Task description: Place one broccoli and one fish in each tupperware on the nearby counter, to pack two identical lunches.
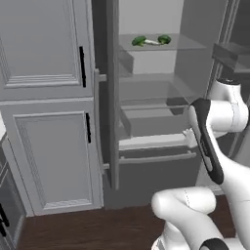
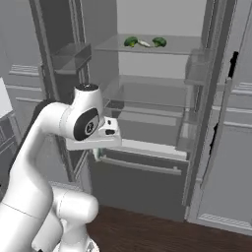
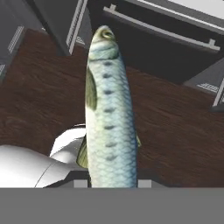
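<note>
A long silver-blue fish (image 3: 108, 113) with dark spots stands lengthwise in the hand view, head pointing away from me. My gripper (image 3: 113, 183) is shut on its tail end, above the dark wooden floor (image 3: 39, 100). Two green broccoli (image 1: 139, 41) (image 1: 164, 39) lie on the top glass shelf (image 1: 185, 45) of the open fridge, with a slim pale thing between them. From the right base view the broccoli (image 2: 130, 42) (image 2: 159, 42) sit on that same shelf. The tupperware is out of view, and only a corner of the white counter shows at the left edge.
The fridge stands open, with its left door (image 1: 111, 97) and its right door (image 2: 216, 98) swung out towards me. Below the shelves is a closed drawer front (image 2: 142, 170). Tall grey cabinets (image 1: 49, 122) with black handles stand to the left.
</note>
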